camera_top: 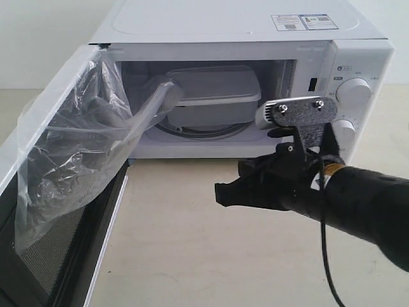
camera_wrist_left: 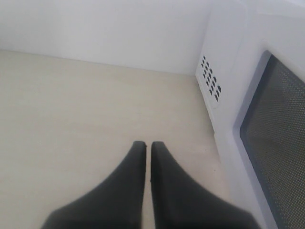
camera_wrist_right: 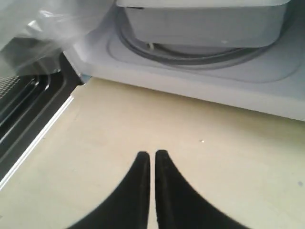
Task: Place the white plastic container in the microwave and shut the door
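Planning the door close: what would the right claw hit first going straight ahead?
Likely the microwave, at its front sill below the white plastic container; the open door lies off to the side. Depth is unclear.

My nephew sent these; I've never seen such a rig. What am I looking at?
A robot with two arms, each ending in a two-fingered hand. The wide picture comes from a camera off the arms: a microwave stands on a pale table, its door open, the white plastic container inside. The other two come from wrist cameras looking past each hand. The left hand is near the door's outer side, the right hand before the opening. Both are shut and hold nothing.
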`<state>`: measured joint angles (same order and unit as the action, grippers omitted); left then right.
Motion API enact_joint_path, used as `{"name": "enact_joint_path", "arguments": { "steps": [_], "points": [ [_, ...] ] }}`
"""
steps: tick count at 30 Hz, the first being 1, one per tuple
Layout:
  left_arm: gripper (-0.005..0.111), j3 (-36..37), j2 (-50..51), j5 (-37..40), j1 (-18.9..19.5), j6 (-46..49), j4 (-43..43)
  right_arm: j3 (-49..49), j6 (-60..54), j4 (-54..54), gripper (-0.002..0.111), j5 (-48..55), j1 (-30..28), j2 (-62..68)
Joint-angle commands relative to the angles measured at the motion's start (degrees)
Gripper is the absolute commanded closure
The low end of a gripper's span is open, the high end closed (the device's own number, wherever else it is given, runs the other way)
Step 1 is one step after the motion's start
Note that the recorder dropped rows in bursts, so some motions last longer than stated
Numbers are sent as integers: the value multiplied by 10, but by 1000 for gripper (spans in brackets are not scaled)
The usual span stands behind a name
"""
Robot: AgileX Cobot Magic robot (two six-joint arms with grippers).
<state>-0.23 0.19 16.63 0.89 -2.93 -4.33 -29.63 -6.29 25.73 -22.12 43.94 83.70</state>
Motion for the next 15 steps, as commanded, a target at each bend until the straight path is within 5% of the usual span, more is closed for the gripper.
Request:
{"name": "enact_joint_path", "arguments": {
  "steps": [1, 15],
  "points": [
    [102, 2, -2, -3, 0, -4, -6, 5, -11, -7, 108, 111, 1, -96],
    [102, 2, -2, -3, 0, -4, -6, 5, 35, 1, 108, 329, 1, -338]
  ]
}}
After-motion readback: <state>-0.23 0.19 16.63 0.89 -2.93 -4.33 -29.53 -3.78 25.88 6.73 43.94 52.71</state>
